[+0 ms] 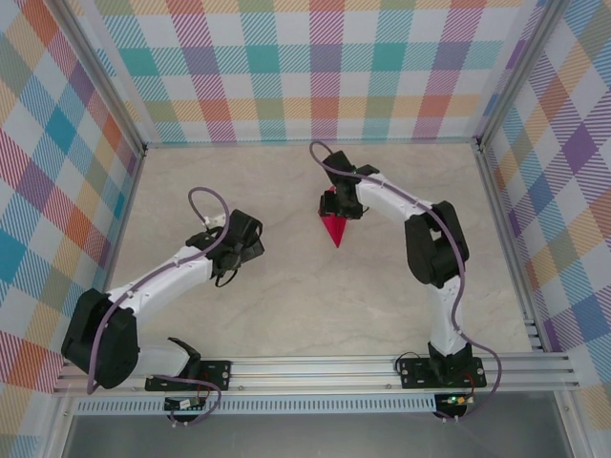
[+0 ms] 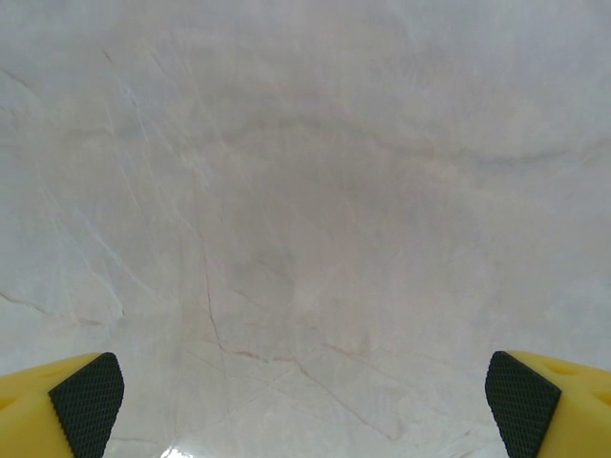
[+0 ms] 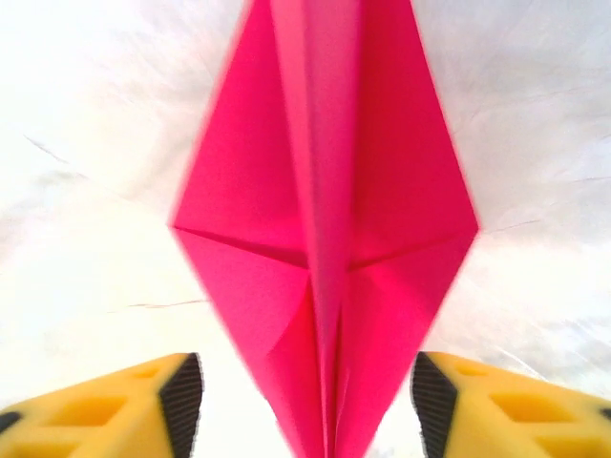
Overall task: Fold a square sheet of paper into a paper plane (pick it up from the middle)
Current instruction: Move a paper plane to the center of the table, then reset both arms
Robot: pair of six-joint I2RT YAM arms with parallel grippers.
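The pale marbled tabletop [image 1: 305,315] lies under the left tool [image 2: 305,405], whose yellow fingers stand wide apart. The right tool [image 3: 305,401] is released, its pads flanking one end of the magenta-pink paper plane [image 3: 325,191], which rests mid-tabletop.

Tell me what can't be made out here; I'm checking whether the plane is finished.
- Right wrist view: paper plane blurred, both ends cut off by the frame edges.
- Top view: its far end hidden under the right claw; creases too small.
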